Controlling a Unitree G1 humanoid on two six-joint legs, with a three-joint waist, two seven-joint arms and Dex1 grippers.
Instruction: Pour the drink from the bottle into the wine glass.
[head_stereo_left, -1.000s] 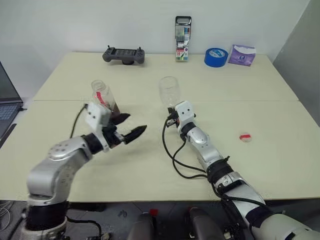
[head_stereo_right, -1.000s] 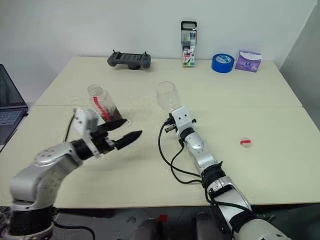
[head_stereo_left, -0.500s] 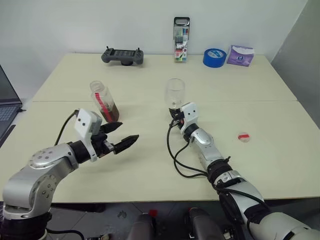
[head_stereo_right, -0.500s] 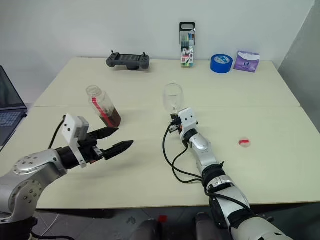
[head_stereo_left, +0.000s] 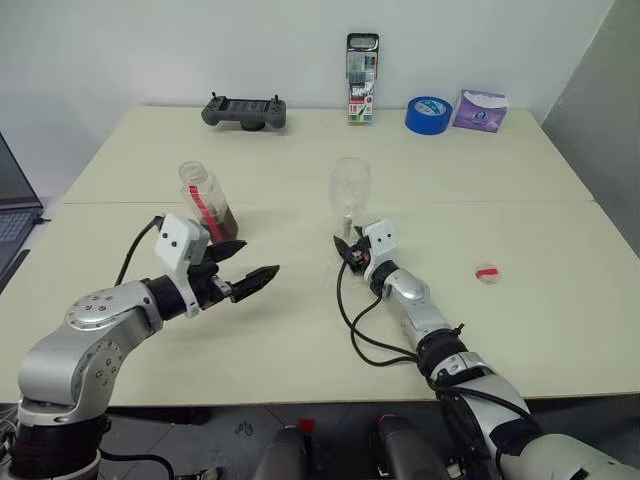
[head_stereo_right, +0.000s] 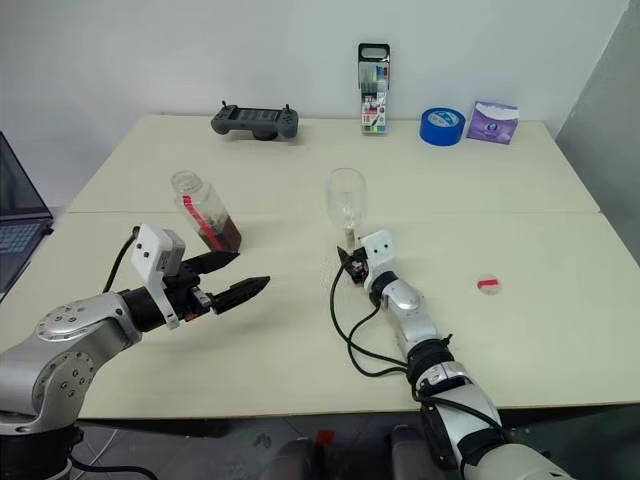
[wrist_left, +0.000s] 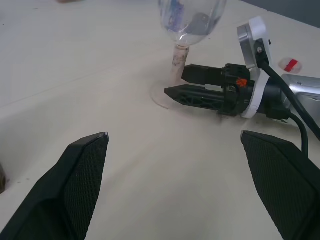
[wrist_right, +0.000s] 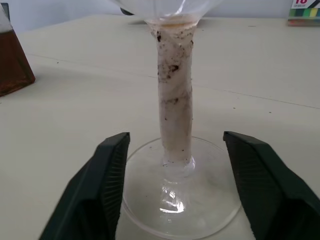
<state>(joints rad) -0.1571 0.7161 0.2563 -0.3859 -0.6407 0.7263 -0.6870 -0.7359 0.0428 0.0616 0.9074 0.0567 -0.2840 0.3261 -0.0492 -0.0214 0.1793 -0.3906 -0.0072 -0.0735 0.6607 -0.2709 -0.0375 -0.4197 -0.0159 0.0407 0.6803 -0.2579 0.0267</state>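
The clear stemmed wine glass (head_stereo_left: 350, 190) stands upright at the centre of the frame on the pale tabletop (head_stereo_left: 520, 190), its bowl empty. My right hand (wrist_right: 172, 187) is released, its black fingers (wrist_right: 92, 195) spread either side of the stem, low over the foot, not touching. The small clear plastic bottle (head_stereo_left: 205, 202) with the red label strip stands tilted at centre left, uncapped, dark reddish-brown drink (head_stereo_left: 222, 220) in its base. My left hand (head_stereo_left: 248, 262) hangs open just below it, grasping nothing.
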